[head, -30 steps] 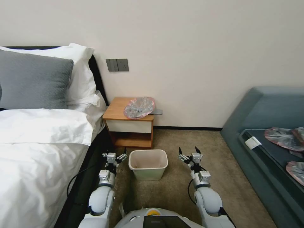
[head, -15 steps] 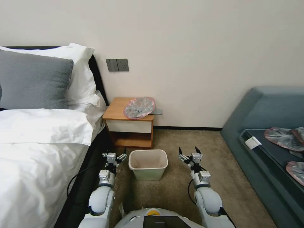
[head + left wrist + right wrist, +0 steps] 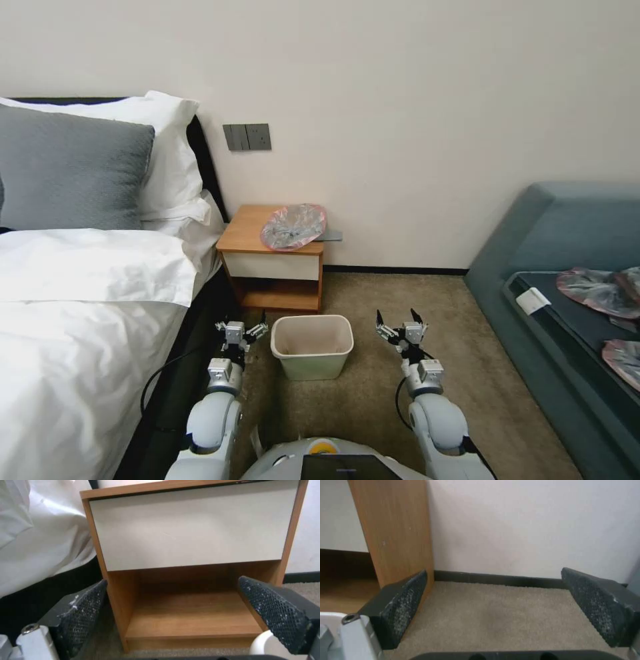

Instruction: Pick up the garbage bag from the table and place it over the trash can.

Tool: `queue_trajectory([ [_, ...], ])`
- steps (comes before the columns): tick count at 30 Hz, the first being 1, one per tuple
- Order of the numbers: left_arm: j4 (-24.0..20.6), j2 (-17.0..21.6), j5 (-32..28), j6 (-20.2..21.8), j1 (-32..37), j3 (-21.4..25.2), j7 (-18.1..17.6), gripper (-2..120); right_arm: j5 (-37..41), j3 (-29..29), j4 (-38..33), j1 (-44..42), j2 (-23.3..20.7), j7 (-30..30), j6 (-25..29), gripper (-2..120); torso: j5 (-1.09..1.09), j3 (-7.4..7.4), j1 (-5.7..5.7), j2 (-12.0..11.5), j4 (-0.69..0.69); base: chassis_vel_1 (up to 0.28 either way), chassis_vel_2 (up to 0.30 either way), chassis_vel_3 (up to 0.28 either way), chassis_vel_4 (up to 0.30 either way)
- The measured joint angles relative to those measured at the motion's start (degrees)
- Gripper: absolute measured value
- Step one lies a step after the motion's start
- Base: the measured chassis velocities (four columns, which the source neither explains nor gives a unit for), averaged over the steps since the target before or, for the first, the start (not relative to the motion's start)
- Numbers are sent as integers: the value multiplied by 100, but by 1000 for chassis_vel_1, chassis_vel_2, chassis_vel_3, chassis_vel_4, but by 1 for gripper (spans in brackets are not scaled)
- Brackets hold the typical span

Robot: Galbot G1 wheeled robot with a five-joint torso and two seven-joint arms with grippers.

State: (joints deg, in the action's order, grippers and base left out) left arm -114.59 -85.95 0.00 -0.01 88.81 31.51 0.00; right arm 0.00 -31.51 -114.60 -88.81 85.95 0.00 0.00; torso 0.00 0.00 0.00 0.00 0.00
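Left claw (image 3: 248,325) low over the carpet, fingers spread and holding nothing; the bin (image 3: 312,347) stands just beside it on its inner side, and the bed (image 3: 80,320) lies on its outer side. Right claw (image 3: 398,319) at the same height on the bin's other side, likewise spread wide and empty, with bare carpet (image 3: 427,293) ahead of it. The bin sits on the floor between the two claws, touching neither. Beyond both claws, against the wall, stands the table (image 3: 248,232); the bag (image 3: 293,227) lies crumpled on the table top toward its right edge, well apart from either claw and higher than both. In the left wrist view the table's drawer front (image 3: 193,527) and shelf gap (image 3: 190,610) face the spread left fingers (image 3: 83,615). In the right wrist view the table's side panel (image 3: 396,530) rises just past one right finger (image 3: 400,607).
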Motion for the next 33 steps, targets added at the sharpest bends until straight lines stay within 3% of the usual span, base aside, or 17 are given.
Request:
queue_trajectory([
  [33,0,0,0,0,0,0,0,100,0,0,0,0,0,0,0,100,0,0,0,0,0,0,0,0,0],
])
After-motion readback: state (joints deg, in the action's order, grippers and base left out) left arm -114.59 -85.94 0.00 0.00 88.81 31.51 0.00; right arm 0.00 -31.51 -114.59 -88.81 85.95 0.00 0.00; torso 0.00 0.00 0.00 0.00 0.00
